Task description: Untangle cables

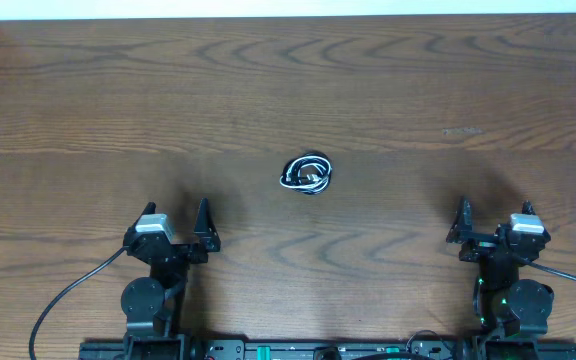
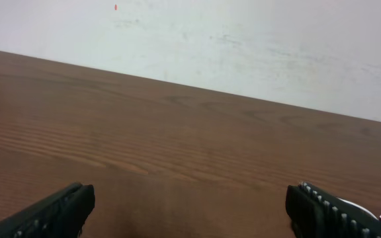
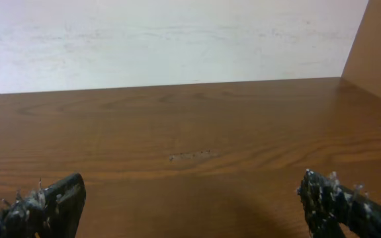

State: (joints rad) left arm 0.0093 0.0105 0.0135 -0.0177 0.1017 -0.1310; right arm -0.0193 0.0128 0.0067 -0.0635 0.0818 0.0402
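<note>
overhead, cables (image 1: 308, 174): one small tight knot of black and white cord, lying on the table (image 1: 418, 80) about midway between the two arms, ahead of them and well apart from both.
overhead, left gripper (image 1: 176, 222): jaws spread wide, nothing held, set near the table's near edge.
overhead, right gripper (image 1: 493, 222): jaws likewise spread wide, nothing held.
left wrist, left gripper (image 2: 190, 198): two dark fingers shown at the lower corners, far apart; bare wood, a pale wall (image 2: 243, 39) and part of the cord are seen beyond.
right wrist, right gripper (image 3: 192, 188): fingers far apart, nothing between them; a faint scuff (image 3: 192, 156) is noted on the wood; cables not in this view.
handling, judged: light, thin, limp cord; the whole knot is likely to be dragged by a single pull unless it is pinned by the other gripper; a smooth jacket may slip.
hold, judged: an outer loop at the knot's rim or a free plug end is preferred; the plug ends are too small to be picked out.
</note>
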